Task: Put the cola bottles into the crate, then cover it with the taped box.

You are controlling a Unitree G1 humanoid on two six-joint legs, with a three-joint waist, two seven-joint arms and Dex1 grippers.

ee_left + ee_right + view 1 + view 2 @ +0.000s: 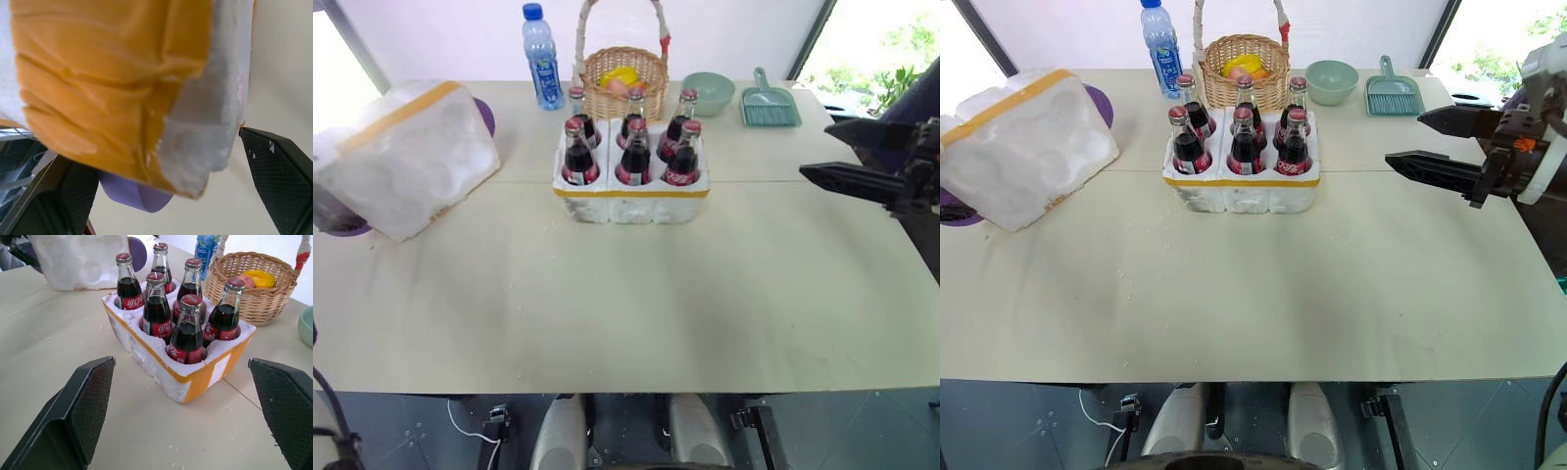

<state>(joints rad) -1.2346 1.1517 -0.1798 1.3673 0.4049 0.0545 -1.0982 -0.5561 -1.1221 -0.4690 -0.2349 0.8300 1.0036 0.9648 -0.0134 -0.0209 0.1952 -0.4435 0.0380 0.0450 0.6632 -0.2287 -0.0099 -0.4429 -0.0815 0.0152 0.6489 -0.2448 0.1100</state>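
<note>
Left wrist view: the taped box (146,88) looms close between the left gripper (171,196)'s two black fingers (281,176), which straddle its yellow-taped corner spread apart; whether they touch the foam yet cannot be told. From the head camera, the taped box (406,157) lies tilted on the tabletop (626,294), well to the left of the crate (631,191), its moulded hollows facing outward and a purple object (132,193) beneath its edge. All six cola bottles (634,152) stand in the crate's wells, so only the covering looks left to do. The right gripper (1430,142) hangs to the right of the crate, fingers wide apart and holding nothing. The box, being styrofoam, should prove light and stiff but crumbly; white crumbs already dot the tabletop around the crate. The tape band likely offers the toughest surface to pinch, though smoother than bare foam. Being bulky, it may swing from a one-corner hold, and the glass bottles beneath call for a gentle, level lowering.
</note>
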